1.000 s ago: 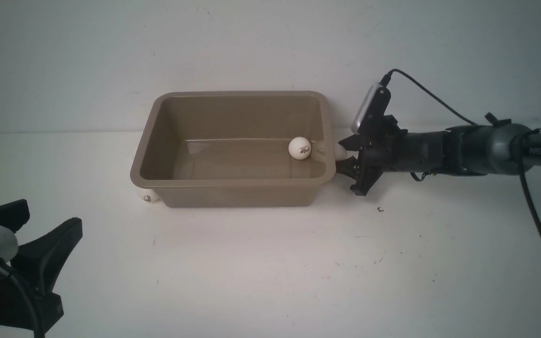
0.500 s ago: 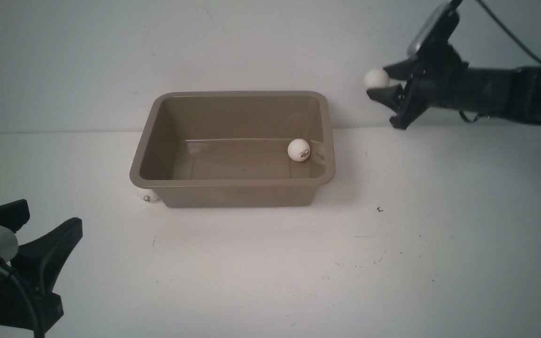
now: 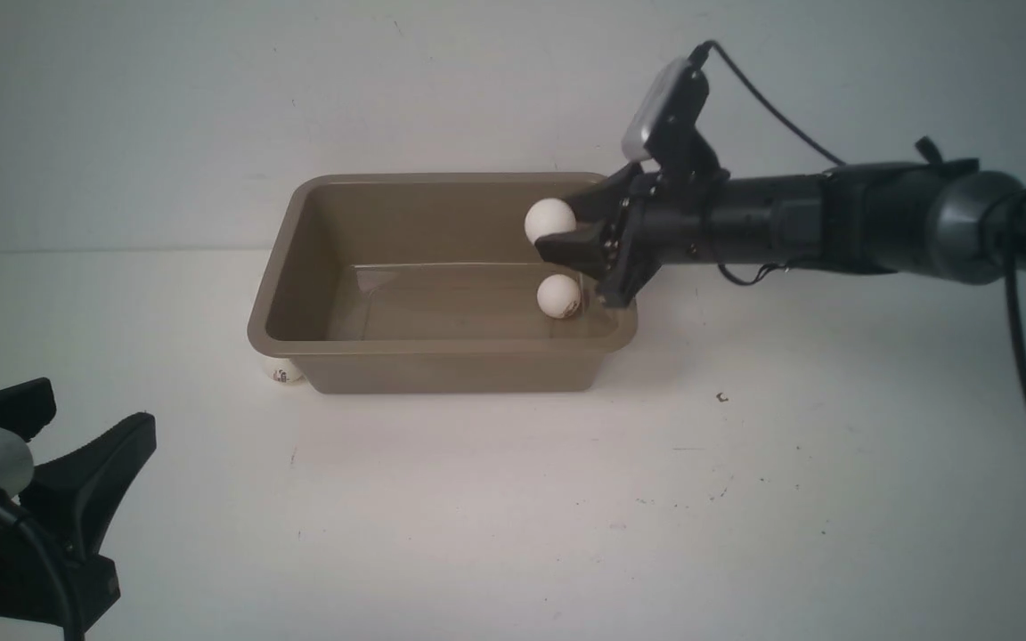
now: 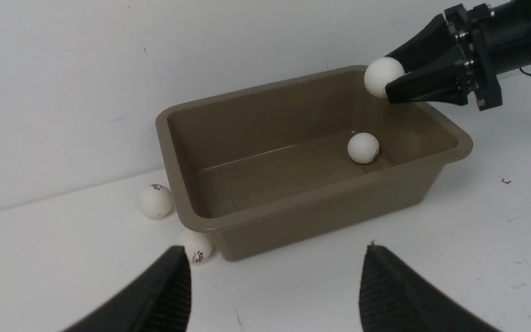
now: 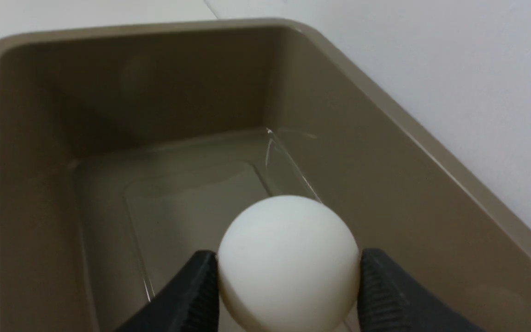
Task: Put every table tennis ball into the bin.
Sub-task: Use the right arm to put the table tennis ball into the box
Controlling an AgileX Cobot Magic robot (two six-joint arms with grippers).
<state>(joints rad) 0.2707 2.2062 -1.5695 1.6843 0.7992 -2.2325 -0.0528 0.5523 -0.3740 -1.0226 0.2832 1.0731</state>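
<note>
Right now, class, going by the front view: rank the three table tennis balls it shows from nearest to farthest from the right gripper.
1. Held ball, clamped in the right gripper, above the right end of the bin.
2. Ball inside the bin, on its floor, just below the gripper.
3. Loose ball, outside the bin by its front left corner.

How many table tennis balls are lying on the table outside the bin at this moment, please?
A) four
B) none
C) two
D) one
C: the left wrist view shows two on the table beside the bin, the first ball and the second ball; the ball inside and the held ball in the right gripper do not count.
</note>
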